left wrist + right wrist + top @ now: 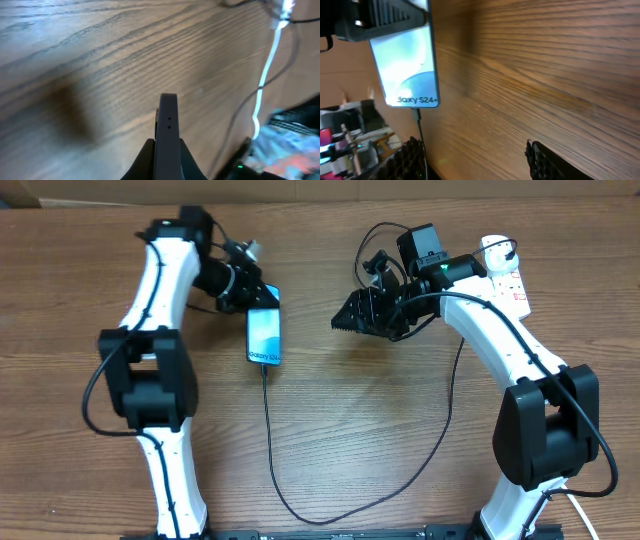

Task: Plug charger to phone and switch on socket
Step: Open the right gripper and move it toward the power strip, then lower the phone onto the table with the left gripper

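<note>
**Though the charger (pixel 268 442) is in, the socket (pixel 507 278) switch is left**

The phone (pixel 264 337) sits left of centre, its far end clamped in the left gripper (pixel 260 295) and the charger's tip in its near edge. The right gripper (pixel 343 322) hangs near it, jaws apart and empty. The socket lies far right, untouched and likely not yet switched on.

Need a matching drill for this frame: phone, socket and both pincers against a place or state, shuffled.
1 phone
2 socket
3 left pincer
4 right pincer

A jaws apart, nothing between them
B shut, at the phone's top end
C screen up, charger cable at its bottom end
D white, at the far right

Pairs: 1-C, 2-D, 3-B, 4-A
</note>
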`<action>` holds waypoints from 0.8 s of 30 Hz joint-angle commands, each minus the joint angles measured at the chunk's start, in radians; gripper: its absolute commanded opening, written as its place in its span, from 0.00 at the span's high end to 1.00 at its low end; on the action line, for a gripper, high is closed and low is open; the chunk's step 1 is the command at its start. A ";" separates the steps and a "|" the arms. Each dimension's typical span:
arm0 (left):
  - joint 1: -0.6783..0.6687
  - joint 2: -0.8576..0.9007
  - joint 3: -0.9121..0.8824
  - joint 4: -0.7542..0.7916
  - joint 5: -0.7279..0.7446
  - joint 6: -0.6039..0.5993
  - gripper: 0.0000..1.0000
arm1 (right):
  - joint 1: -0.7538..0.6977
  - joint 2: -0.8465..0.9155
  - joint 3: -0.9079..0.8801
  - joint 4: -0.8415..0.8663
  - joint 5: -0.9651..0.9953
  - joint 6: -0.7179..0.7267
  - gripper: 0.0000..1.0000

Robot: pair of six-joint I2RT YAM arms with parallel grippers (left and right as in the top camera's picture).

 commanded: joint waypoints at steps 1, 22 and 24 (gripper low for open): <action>-0.012 0.045 -0.001 0.020 -0.037 -0.001 0.96 | 0.003 -0.026 0.021 -0.010 0.061 -0.012 0.34; -0.008 0.137 -0.002 0.046 -0.245 -0.079 0.96 | 0.003 -0.025 0.021 -0.017 0.069 -0.012 0.32; -0.008 0.137 -0.002 0.036 -0.264 -0.079 0.96 | 0.003 -0.025 0.021 -0.017 0.069 -0.012 0.32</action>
